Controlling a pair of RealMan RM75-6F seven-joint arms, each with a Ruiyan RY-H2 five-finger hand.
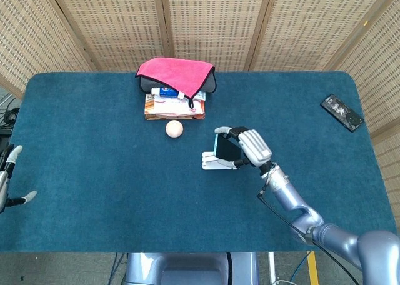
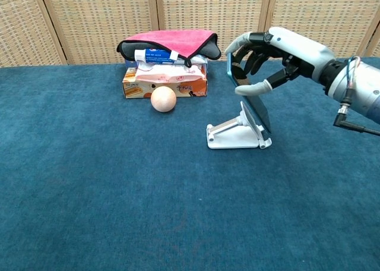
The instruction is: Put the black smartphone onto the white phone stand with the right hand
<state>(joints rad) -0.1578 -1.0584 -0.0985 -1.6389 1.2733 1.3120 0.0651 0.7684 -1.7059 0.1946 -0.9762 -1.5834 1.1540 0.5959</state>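
The right hand [image 2: 270,57], white-shelled with dark fingers, grasps the black smartphone with a blue-edged case [image 2: 254,104] by its upper part, fingers on the far side edge and the thumb on the near side edge. The phone is tilted back and leans along the raised rest of the white folding plastic phone stand [image 2: 236,134], its lower end down by the stand's front lip; whether it is fully seated there cannot be told. In the head view the same hand [image 1: 249,149] leaves most of the phone [image 1: 224,146] in view directly over the stand [image 1: 215,162], which sits near the middle of the dark blue cloth-covered table [image 1: 94,172]. Behind the stand, towards the wicker screen, a small peach-coloured ball [image 2: 163,98] lies just in front of a printed tissue pack [image 2: 169,81], which carries a pink cloth [image 2: 169,42] draped over a dark pouch. A second dark phone [image 1: 342,112] lies flat near the far right corner of the table. The left hand [image 1: 9,182] shows only at the left frame edge, fingers apart and holding nothing.
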